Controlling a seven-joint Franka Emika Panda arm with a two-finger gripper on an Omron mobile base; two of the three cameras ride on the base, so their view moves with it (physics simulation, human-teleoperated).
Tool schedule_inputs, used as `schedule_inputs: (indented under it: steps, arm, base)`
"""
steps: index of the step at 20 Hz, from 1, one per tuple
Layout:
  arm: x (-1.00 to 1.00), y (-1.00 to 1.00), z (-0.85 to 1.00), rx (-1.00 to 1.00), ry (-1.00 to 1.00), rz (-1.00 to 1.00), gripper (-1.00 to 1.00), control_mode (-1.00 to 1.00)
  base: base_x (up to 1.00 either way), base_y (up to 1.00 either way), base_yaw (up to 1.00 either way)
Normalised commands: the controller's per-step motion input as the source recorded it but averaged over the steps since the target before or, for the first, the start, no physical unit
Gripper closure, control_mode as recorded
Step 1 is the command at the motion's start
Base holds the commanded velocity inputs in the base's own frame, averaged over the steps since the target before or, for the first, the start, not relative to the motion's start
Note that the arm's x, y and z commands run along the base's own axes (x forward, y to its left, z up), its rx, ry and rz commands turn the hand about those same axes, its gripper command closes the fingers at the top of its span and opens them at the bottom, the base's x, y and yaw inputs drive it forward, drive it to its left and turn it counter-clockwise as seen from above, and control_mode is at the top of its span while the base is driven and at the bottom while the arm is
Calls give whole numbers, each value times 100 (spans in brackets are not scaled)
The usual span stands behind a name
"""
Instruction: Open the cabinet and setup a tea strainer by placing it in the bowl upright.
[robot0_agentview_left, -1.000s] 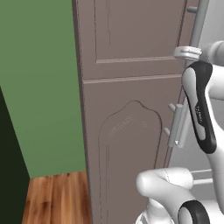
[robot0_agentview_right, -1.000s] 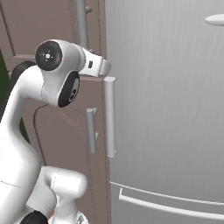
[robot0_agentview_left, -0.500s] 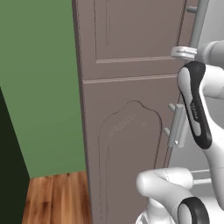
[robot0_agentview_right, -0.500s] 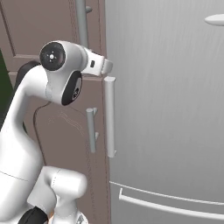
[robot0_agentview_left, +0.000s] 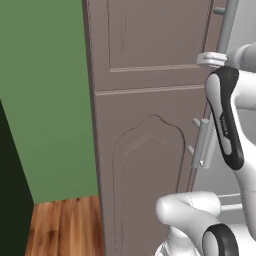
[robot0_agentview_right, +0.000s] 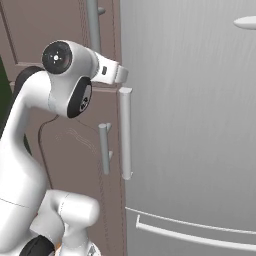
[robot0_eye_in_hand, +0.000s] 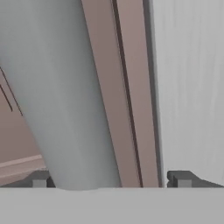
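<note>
The cabinet (robot0_agentview_left: 150, 125) is a tall brown-mauve unit, and its upper panel door looks closed. A long grey bar handle (robot0_agentview_left: 227, 25) runs down that door's right edge, also seen at the top of the right base view (robot0_agentview_right: 93, 22). My white hand (robot0_agentview_left: 212, 59) is up against the lower end of this bar. In the hand view my gripper (robot0_eye_in_hand: 111, 179) is open, with the thick grey bar (robot0_eye_in_hand: 74, 109) standing between its two dark fingertips, closer to the left one. The tea strainer and the bowl are out of view.
A shorter grey handle (robot0_agentview_left: 202, 142) sits on the lower cabinet door with the arched panel. Right of the cabinet stands a steel fridge (robot0_agentview_right: 200, 125) with a vertical white handle (robot0_agentview_right: 125, 132) and a drawer bar (robot0_agentview_right: 190, 235). A green wall (robot0_agentview_left: 45, 100) and wood floor (robot0_agentview_left: 60, 225) lie to the left.
The arm's elbow has shifted slightly while the hand has stayed at the bar handle. The jaws have stayed open.
</note>
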Motion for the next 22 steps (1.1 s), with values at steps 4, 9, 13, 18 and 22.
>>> schedule_inputs:
  steps: [4, 9, 13, 18, 22]
  arm:
    - [5, 0, 0, 0, -5, 0, 100, -100]
    - [5, 0, 0, 0, -3, 0, 100, -100]
    - [3, 0, 0, 0, 0, 0, 100, -100]
    - [12, 0, 0, 0, 2, 0, 100, -100]
    - [-3, 0, 0, 0, 0, 0, 100, -100]
  base:
    - [0, 0, 0]
    - [0, 0, 0]
    - [0, 0, 0]
    - [0, 0, 0]
    - [0, 0, 0]
